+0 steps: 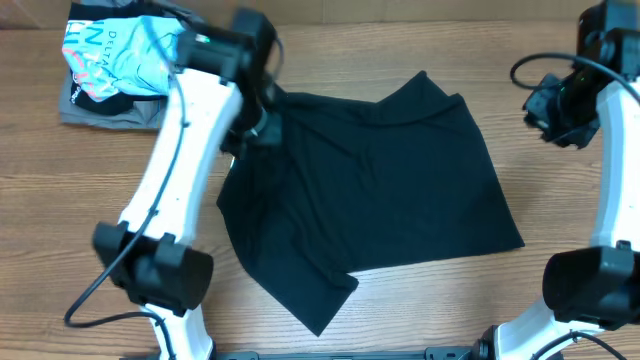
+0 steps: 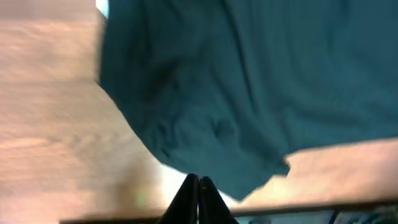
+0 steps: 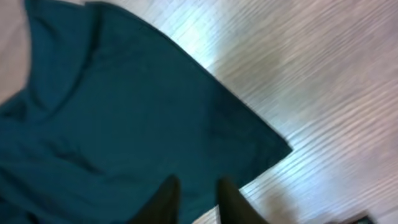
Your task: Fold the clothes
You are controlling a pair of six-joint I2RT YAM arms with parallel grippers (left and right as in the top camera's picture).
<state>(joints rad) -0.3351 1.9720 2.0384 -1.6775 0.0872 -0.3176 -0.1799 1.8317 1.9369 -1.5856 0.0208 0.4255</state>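
While the pale brown wooden table [image 1: 420,310] fills my whole overhead view, the black T-shirt [image 1: 380,190] lies near its middle. It is spread mostly flat, one corner pointing toward the near edge and a doubled layer showing at its far right corner. Bare wood borders it on every side: a broad strip to the right, a narrower one along the near edge, and open boards to the left under the left arm. At the far left corner a light blue printed shirt [image 1: 115,50] sits on a grey folded garment [image 1: 90,105], well apart from the black cloth. My left gripper [image 2: 198,183] hovers at the T-shirt's far left edge, fingers pressed together and gripping no cloth. The left wrist view shows a hem against wood. My right gripper [image 3: 198,183] hangs off the T-shirt's right side, over bare table in the overhead view, fingers apart and holding nothing. The right wrist view shows a corner of the T-shirt against glare-bright boards.
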